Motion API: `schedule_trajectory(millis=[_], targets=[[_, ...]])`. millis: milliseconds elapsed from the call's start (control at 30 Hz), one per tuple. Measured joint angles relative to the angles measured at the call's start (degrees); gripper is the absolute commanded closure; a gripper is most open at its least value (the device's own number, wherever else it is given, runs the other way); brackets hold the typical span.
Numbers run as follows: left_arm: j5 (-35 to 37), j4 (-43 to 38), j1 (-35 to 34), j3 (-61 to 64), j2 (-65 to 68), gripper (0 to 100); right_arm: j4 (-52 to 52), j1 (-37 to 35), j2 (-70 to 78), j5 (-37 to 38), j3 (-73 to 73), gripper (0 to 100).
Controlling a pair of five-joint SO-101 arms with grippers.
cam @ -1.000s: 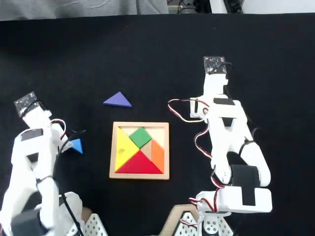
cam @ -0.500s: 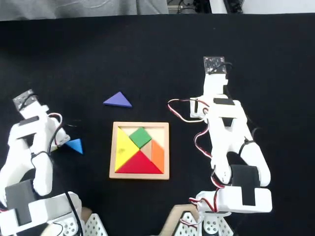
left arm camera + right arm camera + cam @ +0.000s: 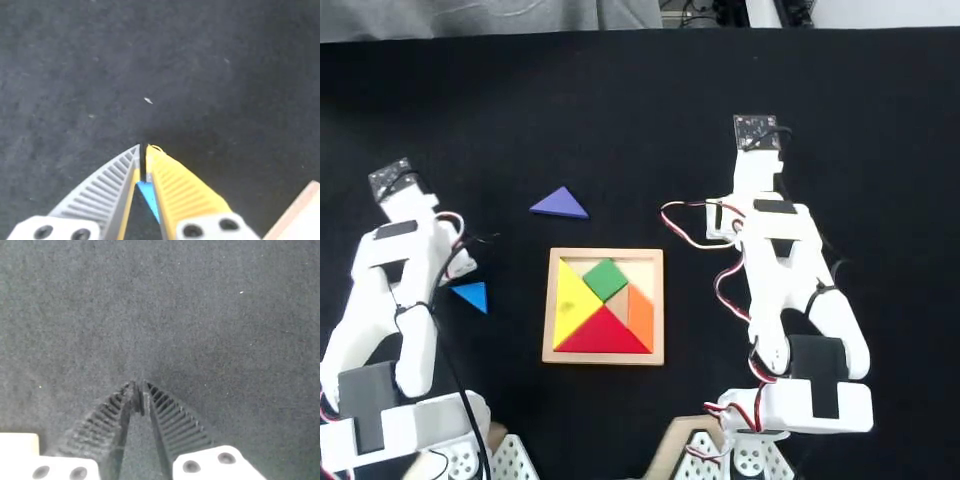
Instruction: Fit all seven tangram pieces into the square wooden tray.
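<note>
Wooden square tray (image 3: 605, 252) lies mid-table. It holds a flat yellow triangle (image 3: 574, 298), a red triangle (image 3: 603, 338), a green square (image 3: 606, 279) and an orange piece (image 3: 640, 312), with pale gaps between them. On the black felt-like table (image 3: 620, 120) lie a small blue triangle (image 3: 471, 295), on the left arm's side, and a purple triangle (image 3: 560, 204) beyond the tray.

Step in hand, as judged: collecting the blue triangle. The left claw (image 3: 143, 147) has its tips together, apparently gripping nothing. The right claw (image 3: 136, 385) is closed and empty. The next move requires opening the left claw and straddling the thin, smooth piece.
</note>
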Motion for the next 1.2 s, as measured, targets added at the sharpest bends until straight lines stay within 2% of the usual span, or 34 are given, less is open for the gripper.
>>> schedule_trajectory(millis=[167,333,433,633,867,1200], targets=[[0.0,4.31,1.76,-1.05,0.0,97,0.0,0.0,0.0,0.0,0.0,98.7],[-0.26,15.21,-5.71,-10.11,0.0,97,0.0,0.0,0.0,0.0,0.0,98.7],[-2.9,18.9,-6.95,-11.08,1.49,97,0.0,-0.09,0.0,0.0,0.0,98.7],[-4.13,16.7,-5.1,-11.25,12.22,97,0.0,-0.79,0.0,0.0,0.0,98.7],[-2.37,19.16,-5.01,-19.6,21.54,97,0.0,-0.7,0.0,0.0,0.0,98.7],[-1.93,20.48,2.11,-22.77,22.86,97,0.0,-0.7,0.0,0.0,0.0,98.7]])
